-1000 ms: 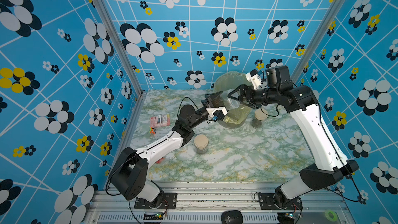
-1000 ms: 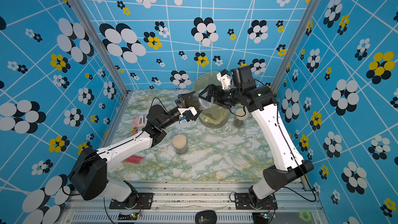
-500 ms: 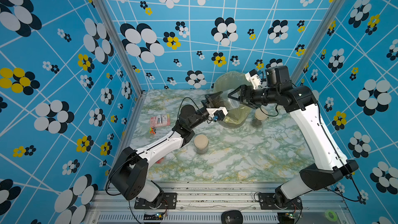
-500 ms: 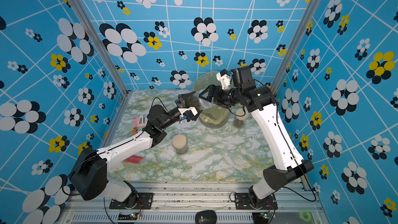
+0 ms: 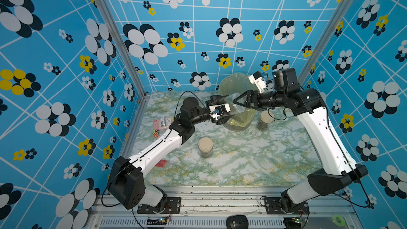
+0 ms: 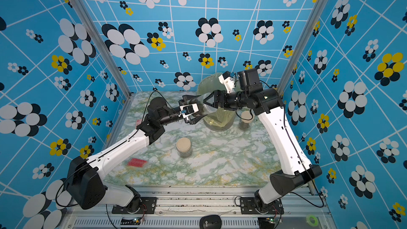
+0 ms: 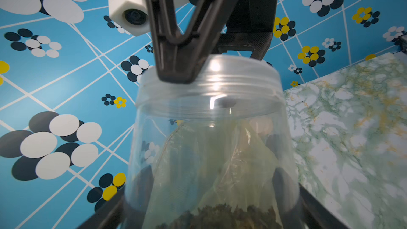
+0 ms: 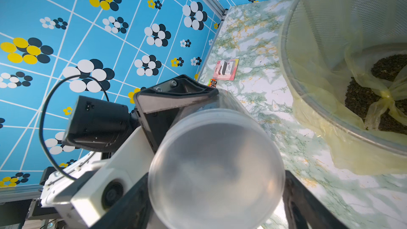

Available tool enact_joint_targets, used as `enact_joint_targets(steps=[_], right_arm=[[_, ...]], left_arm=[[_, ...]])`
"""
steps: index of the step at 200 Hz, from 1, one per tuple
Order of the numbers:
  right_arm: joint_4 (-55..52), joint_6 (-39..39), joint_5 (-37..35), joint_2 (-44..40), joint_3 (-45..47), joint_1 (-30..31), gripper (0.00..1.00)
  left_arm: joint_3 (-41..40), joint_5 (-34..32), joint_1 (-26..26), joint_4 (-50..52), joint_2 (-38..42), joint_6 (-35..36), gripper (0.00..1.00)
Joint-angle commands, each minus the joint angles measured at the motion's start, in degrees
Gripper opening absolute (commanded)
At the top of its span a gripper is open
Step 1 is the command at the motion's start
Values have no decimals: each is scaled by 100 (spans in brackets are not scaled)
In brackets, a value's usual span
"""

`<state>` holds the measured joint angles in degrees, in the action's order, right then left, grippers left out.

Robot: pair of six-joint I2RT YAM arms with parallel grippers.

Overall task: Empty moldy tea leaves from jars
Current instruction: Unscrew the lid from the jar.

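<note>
A clear jar [image 5: 236,105] lies on its side in the air beside the bin's rim, with my left gripper [image 5: 224,110] shut on its body [image 7: 211,150]. Its translucent lid [image 8: 215,172] faces my right gripper [image 5: 239,104], which is shut on the lid with a finger on either side. A dark crumbly mass [image 7: 220,216] shows through the jar wall; I cannot tell whether it lies in the jar or behind it. Two more jars with beige lids stand on the table, one in the middle [image 5: 205,147] and one right of the bin [image 5: 265,120]. Tea leaves [image 8: 363,100] lie in the bin.
The large bin [image 5: 231,80] lined with a yellow bag stands at the back of the marbled table [image 5: 242,164]. A pink packet [image 5: 163,122], a small orange toy [image 5: 156,133] and a red card [image 6: 137,162] lie on the left side.
My right gripper's jaws have narrowed onto the jar's lid. Both arms and the jar have stayed almost where they were.
</note>
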<state>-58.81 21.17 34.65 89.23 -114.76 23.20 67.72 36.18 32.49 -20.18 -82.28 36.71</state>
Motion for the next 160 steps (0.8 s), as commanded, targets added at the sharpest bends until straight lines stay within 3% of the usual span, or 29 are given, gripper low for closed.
enact_joint_targets(steps=[1,48,88,160], right_arm=[[-305,-712,261,-90,182,52,64],[-38,-1158,517,-119,348,47,64],[87,-1654,908,56,237,48,64],[-354,-3073,929,449,-217,43,65]], left_arm=[[726,938,-254,645,96,-827,57],[1484,2374,-816,884,-243,-2077,57],[2227,3270,-1020,1528,-622,-2564,56],[2734,4016,-1188,1664,-1024,-3166,56]])
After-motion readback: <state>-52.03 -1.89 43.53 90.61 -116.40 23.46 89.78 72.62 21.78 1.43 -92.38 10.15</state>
